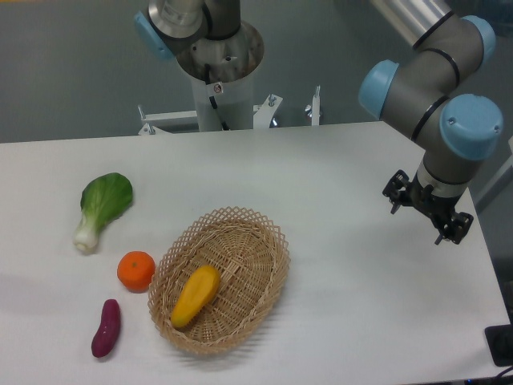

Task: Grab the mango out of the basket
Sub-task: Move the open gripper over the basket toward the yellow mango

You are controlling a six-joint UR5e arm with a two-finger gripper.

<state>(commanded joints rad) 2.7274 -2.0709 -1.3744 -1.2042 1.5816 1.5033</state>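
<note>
The mango [195, 295] lies inside the basket [267, 277], on its woven floor and toward the basket's left half. Its long axis runs on a diagonal, from lower left up to upper right. The lower-left end is the narrower one and shades to orange; the upper-right end is fuller and plain yellow. The skin is smooth and slightly glossy, and the body has a gentle curve.

The basket is an oval of light tan wicker, shallow, with a tight weave across the bottom and an open lattice looping round the rim. Its own long axis tilts much the same way as the mango's.

Left of the basket you have a purple sweet potato [106, 328], matte and stubby, standing well clear of the rim. Just above it sits a round orange [136, 270], close beside the basket's left edge, though you cannot tell whether it touches. Farther back and left lies a bok choy [101, 206], green crinkled leaf at the top, pale white stalk pointing down and left.

All of these rest on a plain white table [337, 168].

Over at the right, well apart from the basket, the gripper [427, 207] hangs near the table's right edge below the arm's grey and blue joints. It is dark and small here; you cannot tell whether its fingers are apart or together, and nothing shows between them.
</note>
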